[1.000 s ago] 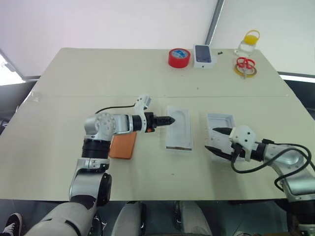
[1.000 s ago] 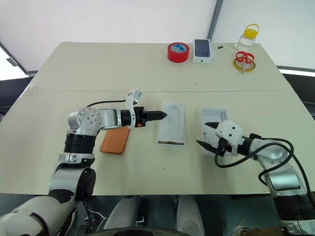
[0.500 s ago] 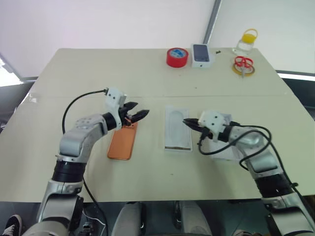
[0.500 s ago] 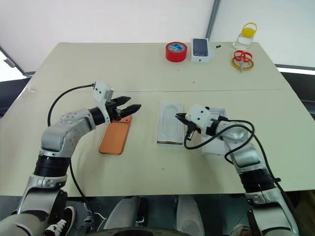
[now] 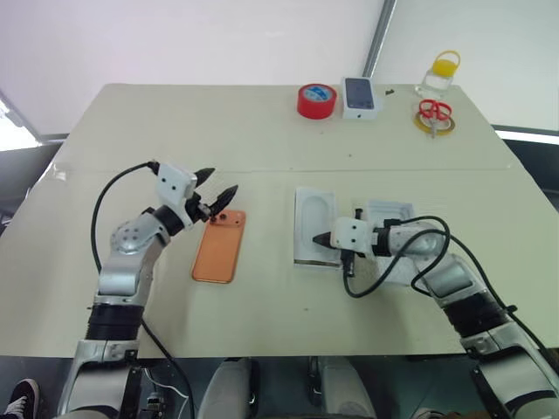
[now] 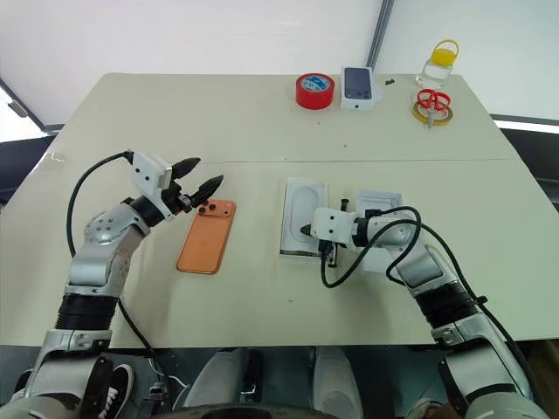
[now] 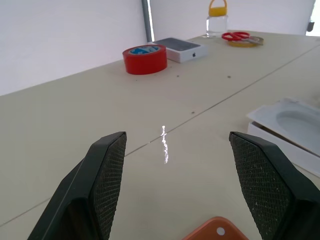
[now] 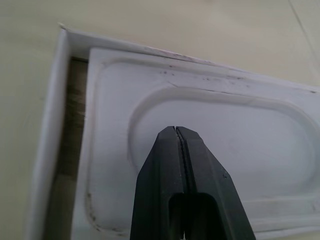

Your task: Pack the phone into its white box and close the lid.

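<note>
The phone [image 5: 218, 247] lay face down on the counter [image 5: 175, 131], left of centre in the head view, its camera block at the upper end. The left tool [image 5: 217, 189] hung just above and to the left of that end, its two fingers spread wide and holding nothing; in the left wrist view the phone's orange corner [image 7: 217, 233] showed between the parted fingers [image 7: 107, 172].

At centre frame the box [image 5: 317, 225] held a thin insert [image 8: 210, 150] with an embossed oval. The right tool [image 5: 320, 237] sat over the box's lower part, fingers pressed fully together with nothing between them; the right wrist view showed the closed tip [image 8: 176, 137] over the oval. Whether it touched the insert could not be told.

The lid [image 5: 390, 229] lay open side up just right of the box, partly behind the right arm.

Along the counter's far edge, upper right, stood red tape [image 5: 317, 101], a small white box [image 5: 361, 97] picturing a dark phone, red scissors [image 5: 434, 112] and a yellow-capped bottle [image 5: 438, 75].
</note>
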`<state>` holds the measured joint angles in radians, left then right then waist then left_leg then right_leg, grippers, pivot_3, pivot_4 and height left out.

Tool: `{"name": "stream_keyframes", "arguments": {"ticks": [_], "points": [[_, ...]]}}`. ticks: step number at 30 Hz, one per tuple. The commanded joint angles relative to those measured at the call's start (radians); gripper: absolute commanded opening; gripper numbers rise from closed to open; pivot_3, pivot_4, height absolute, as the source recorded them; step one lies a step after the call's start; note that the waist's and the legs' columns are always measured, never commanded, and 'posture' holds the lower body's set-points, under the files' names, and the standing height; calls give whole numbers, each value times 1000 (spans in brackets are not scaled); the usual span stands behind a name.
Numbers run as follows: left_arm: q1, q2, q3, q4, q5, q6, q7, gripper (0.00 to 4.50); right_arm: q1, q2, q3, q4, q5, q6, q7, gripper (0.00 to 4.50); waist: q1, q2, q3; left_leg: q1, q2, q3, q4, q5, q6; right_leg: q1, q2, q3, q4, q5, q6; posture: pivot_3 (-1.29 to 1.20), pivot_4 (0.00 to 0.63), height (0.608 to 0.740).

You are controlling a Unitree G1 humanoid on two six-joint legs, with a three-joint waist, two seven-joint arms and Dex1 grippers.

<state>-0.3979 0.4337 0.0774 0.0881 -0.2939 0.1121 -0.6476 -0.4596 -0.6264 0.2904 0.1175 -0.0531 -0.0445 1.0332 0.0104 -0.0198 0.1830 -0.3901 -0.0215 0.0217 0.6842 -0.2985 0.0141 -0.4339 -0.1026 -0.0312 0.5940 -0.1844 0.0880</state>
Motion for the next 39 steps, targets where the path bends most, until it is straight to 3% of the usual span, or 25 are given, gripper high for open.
{"name": "stream_keyframes", "arguments": {"ticks": [1,6,13,17,19,21,24,27,30,39], "points": [[-2,13,47,-13,-6,-25,15,3476,16,-31,2,-65,25,28,56,14,2,0,0,0,0,0,0,0,0,0,0,0,0,0,0,0,150,740],[-11,1,40,-9,5,-29,19,3476,13,-31,-19,-83,54,23,71,14,2,0,0,0,0,0,0,0,0,1,0,0,0,0,0,0,150,740],[-12,13,44,-7,-46,119,-1,3476,-41,24,-46,-2,14,-49,-60,14,0,0,0,0,0,0,0,0,0,0,0,0,0,0,0,0,150,740],[-11,86,108,-3,-150,364,-26,3476,-91,101,-82,-26,58,18,-132,14,-10,0,0,0,1,0,0,0,0,0,1,0,1,0,1,0,150,740],[-22,148,159,12,-252,582,-51,3476,-116,150,-70,-43,59,38,-158,14,-21,-1,0,0,1,-1,0,0,0,0,2,-1,1,0,1,0,150,740],[-14,188,203,5,-321,674,-81,3476,-140,210,-45,-60,53,101,-187,14,-28,-1,0,0,2,-1,-1,0,0,-1,2,-1,3,0,1,0,150,740],[-36,229,303,67,-497,990,-91,3476,-174,325,23,-80,38,188,-213,14,-28,-1,0,0,2,-2,-1,0,0,-1,3,-1,4,0,1,0,150,740],[14,282,240,35,-466,1053,-94,3476,-216,382,92,-39,-42,217,-249,14,-30,0,1,0,2,-2,-1,0,0,-2,3,-1,4,0,1,0,150,740],[17,287,260,40,-506,1144,-84,3476,-250,398,164,-18,-79,252,-214,14,-21,-1,0,0,1,-2,-1,1,-1,-2,3,0,4,0,0,0,150,740],[58,271,223,4,-503,1183,-75,3476,-301,358,328,0,-169,383,-61,14,-26,-1,0,0,1,-3,-2,2,-5,-3,2,-1,4,0,0,0,150,740]]}}
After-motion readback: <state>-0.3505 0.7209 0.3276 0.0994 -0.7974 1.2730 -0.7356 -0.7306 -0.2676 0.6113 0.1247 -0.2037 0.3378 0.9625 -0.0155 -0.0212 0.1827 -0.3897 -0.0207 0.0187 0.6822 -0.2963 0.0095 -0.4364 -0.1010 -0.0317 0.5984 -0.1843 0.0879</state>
